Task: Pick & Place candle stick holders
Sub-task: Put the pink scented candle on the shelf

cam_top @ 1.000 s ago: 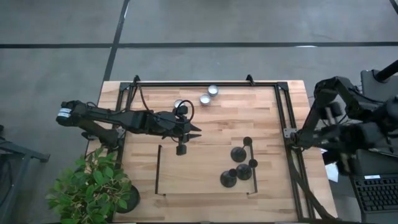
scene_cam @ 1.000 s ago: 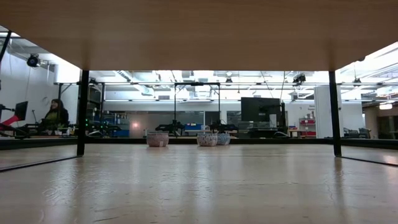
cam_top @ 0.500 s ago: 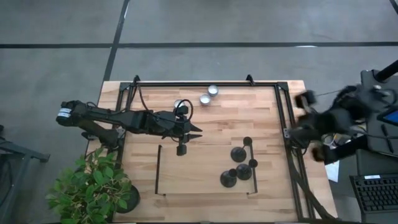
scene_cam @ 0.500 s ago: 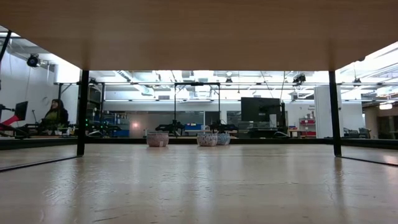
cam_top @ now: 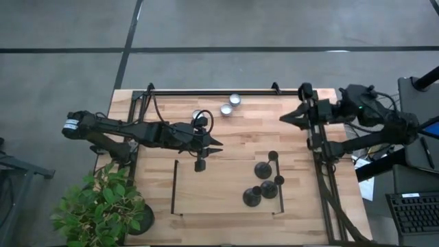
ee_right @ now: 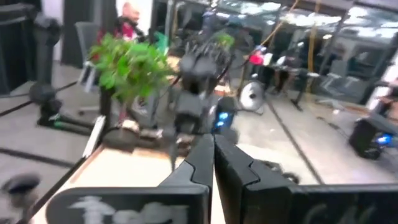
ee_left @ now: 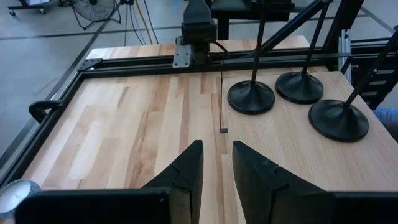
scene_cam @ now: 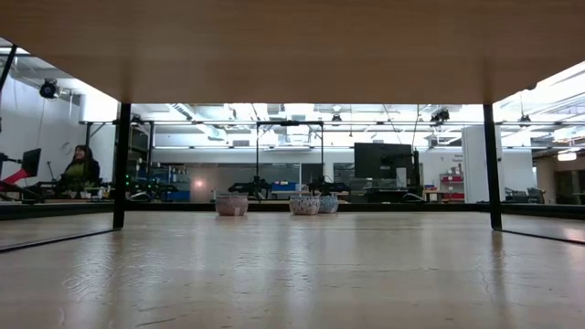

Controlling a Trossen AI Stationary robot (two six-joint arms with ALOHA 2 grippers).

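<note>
Three black candle stick holders stand upright on their round bases at the table's right middle: one (cam_top: 263, 169), one (cam_top: 269, 189) and one (cam_top: 252, 198). They also show in the left wrist view (ee_left: 251, 96), (ee_left: 300, 86), (ee_left: 339, 118). My left gripper (cam_top: 218, 143) hovers left of them near the table's middle, its fingers (ee_left: 217, 158) a little apart and empty. My right gripper (cam_top: 283, 119) is above the table's far right part, beside the right rail. It is shut and empty (ee_right: 213, 152). The low view shows neither gripper.
Three small speckled cups sit near the far edge (cam_top: 235, 99), (cam_top: 226, 109), (cam_top: 197, 115). A black metal frame (cam_top: 226, 91) runs along the table's edges. Two thin black strips (cam_top: 174, 186), (cam_top: 280, 189) lie on the wood. A potted plant (cam_top: 103, 206) stands at the near left corner.
My right arm has swung in from beyond the table's right edge toward the far edge and the left, and its gripper now reaches over the right rail. My left arm and the holders have kept still.
</note>
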